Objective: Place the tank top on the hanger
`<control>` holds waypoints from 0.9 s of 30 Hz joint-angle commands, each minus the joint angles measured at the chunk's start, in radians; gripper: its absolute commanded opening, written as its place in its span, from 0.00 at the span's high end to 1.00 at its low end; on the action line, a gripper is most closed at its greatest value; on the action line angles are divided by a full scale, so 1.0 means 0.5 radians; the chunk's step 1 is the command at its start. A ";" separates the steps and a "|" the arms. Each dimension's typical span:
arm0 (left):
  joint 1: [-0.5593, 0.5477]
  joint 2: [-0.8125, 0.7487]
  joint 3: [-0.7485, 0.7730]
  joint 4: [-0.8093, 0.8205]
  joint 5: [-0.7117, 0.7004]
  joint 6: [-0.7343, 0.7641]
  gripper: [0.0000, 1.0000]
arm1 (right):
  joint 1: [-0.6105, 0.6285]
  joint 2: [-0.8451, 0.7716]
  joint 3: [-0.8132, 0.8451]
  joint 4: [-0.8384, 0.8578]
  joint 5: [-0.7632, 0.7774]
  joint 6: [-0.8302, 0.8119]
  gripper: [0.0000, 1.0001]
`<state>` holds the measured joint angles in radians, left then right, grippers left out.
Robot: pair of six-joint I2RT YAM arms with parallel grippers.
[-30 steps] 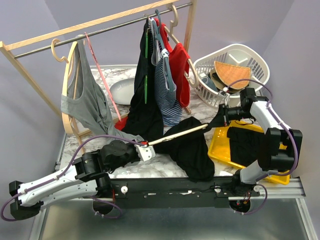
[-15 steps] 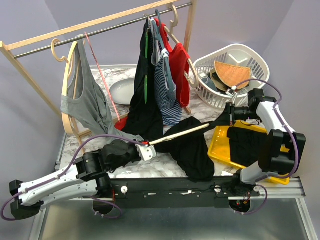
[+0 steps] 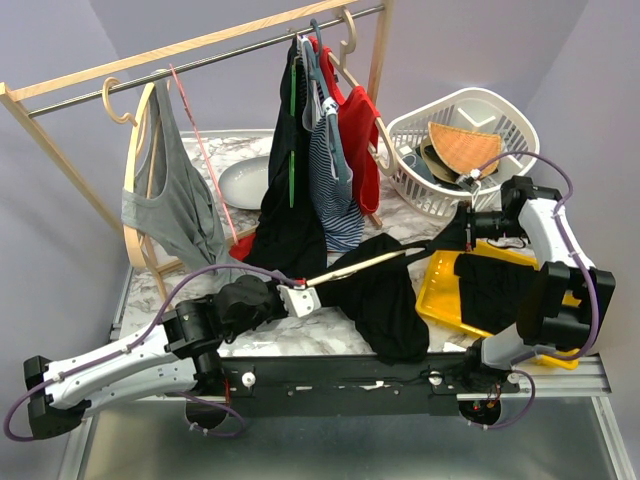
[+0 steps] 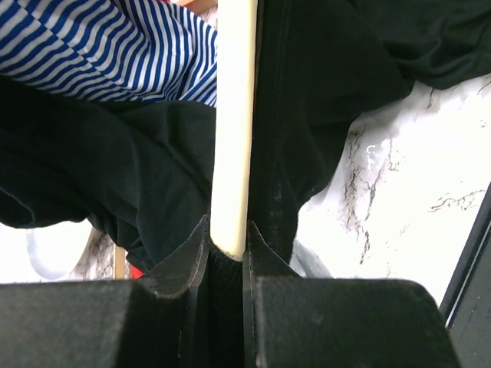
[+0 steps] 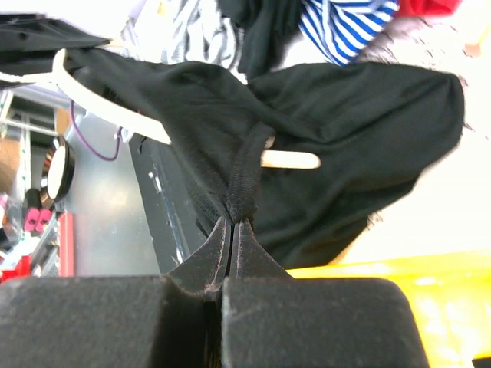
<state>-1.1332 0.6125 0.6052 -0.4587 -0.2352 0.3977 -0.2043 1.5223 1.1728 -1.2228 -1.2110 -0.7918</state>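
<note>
**A:** What's the biggest thing out past the grippers?

**B:** The clothes rack point(image 3: 200, 45). It stands on the far side of both of them and is hung with several garments. A blue-striped top point(image 3: 335, 190) hangs just beyond the left gripper point(image 3: 300, 297). The marble table point(image 3: 300, 335) lies under both arms.

**A:** And the tank top point(image 3: 385, 300)?

**B:** It's between the two grippers, a limp black heap draped over the hanger point(image 3: 360, 265), with its lower part sagging onto the table by the near edge. One edge is stretched up toward the right gripper point(image 3: 462, 232).

**A:** What's near that right gripper?

**B:** A yellow tray point(image 3: 445, 300) with dark cloth in it lies below it and toward the arm's base. A white basket point(image 3: 510, 115) stands just beyond it.

**A:** Where's the hanger in relation to the left gripper?

**B:** Its pale arm runs straight out from the left fingers and slants up toward the right gripper, with the black fabric lying over it. The tip pokes out of the cloth short of the right fingers.

**A:** How do the jaws stand?

**B:** The left jaws are clamped on the end of the hanger's arm. The right jaws are pinched tight on a strap point(image 5: 249, 169) of the tank top and hold it taut.
</note>
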 commanded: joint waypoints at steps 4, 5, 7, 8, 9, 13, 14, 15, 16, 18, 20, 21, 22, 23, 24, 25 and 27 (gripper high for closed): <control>0.085 0.064 0.069 0.052 0.081 0.008 1.00 | -0.033 -0.004 0.142 -0.610 -0.293 -0.742 0.99; 0.097 0.073 0.075 0.064 0.105 0.011 1.00 | -0.021 -0.068 0.133 -0.607 -0.311 -0.748 0.99; 0.128 0.094 0.087 0.095 0.160 0.002 1.00 | 0.037 -0.139 0.118 -0.607 -0.312 -0.788 0.99; 0.134 0.100 0.090 0.107 0.173 -0.007 1.00 | 0.062 -0.206 0.103 -0.607 -0.339 -0.794 0.99; 0.140 0.116 0.100 0.120 0.185 -0.013 1.00 | 0.089 -0.234 0.100 -0.607 -0.357 -0.794 0.99; 0.159 0.140 0.133 0.157 0.243 -0.071 1.00 | 0.279 -0.363 0.072 -0.537 -0.376 -0.751 0.61; 0.159 0.137 0.142 0.163 0.255 -0.083 1.00 | 0.280 -0.387 0.066 -0.503 -0.361 -0.730 0.37; 0.159 0.131 0.158 0.166 0.262 -0.099 1.00 | 0.280 -0.442 0.051 -0.460 -0.339 -0.645 0.29; 0.159 0.122 0.164 0.169 0.265 -0.111 1.00 | 0.277 -0.473 0.035 -0.314 -0.312 -0.571 0.18; 0.159 0.098 0.182 0.157 0.271 -0.178 1.00 | 0.249 -0.547 -0.047 -0.035 -0.195 -0.113 0.00; 0.159 0.082 0.228 0.126 0.286 -0.237 1.00 | 0.163 -0.682 -0.112 0.358 -0.052 0.156 0.00; 0.159 0.064 0.250 0.089 0.305 -0.301 1.00 | 0.145 -0.722 -0.140 0.451 0.001 0.333 0.00; 0.159 0.061 0.311 0.065 0.311 -0.341 1.00 | 0.117 -0.771 -0.201 0.622 0.047 0.405 0.00; 0.159 0.051 0.342 0.043 0.320 -0.381 1.00 | 0.111 -0.859 -0.225 0.699 0.132 0.472 0.00; 0.159 0.045 0.424 -0.012 0.338 -0.460 1.00 | 0.105 -0.909 -0.253 0.770 0.182 0.579 0.00; 0.159 0.045 0.464 -0.046 0.357 -0.500 1.00 | 0.099 -0.952 -0.305 0.916 0.222 0.650 0.00; 0.159 0.067 0.541 -0.162 0.390 -0.592 1.00 | 0.086 -1.062 -0.354 1.040 0.339 0.788 0.00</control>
<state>-1.0595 0.6651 0.7574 -0.4957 -0.1024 0.2420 -0.1467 1.0939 1.0504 -0.9825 -1.2015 -0.6601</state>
